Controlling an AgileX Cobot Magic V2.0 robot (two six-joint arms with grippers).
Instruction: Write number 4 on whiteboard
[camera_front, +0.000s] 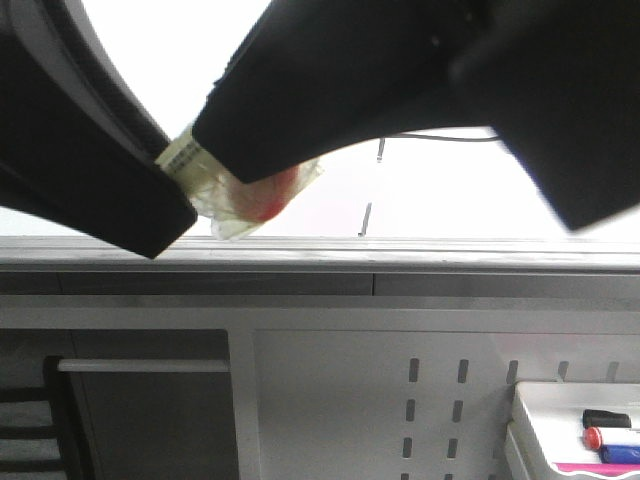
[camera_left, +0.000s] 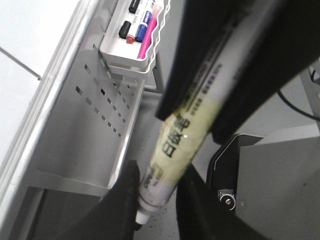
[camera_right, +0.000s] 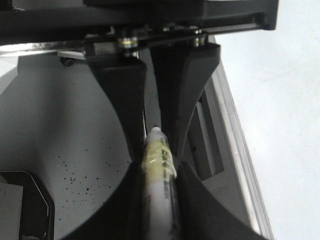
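One large glossy white whiteboard (camera_front: 450, 200) lies mostly hidden behind two dark arms. Only two stroke fragments of the thin black number 4 (camera_front: 367, 218) show. Both the left gripper (camera_left: 156, 197) and right gripper (camera_right: 157, 150) pinch one pale-labelled marker pen (camera_left: 182, 142).

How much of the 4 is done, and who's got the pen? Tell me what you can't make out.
1. The number 4: in the front view, both black arms cover most of the whiteboard; only stroke fragments show.
2. The left end effector: it flanks the marker pen near its tip; actual clamping is unclear in either wrist view.
3. Pen tip: capped or bare, too blurred.
4. The right end effector does grip the pen, right wrist view.
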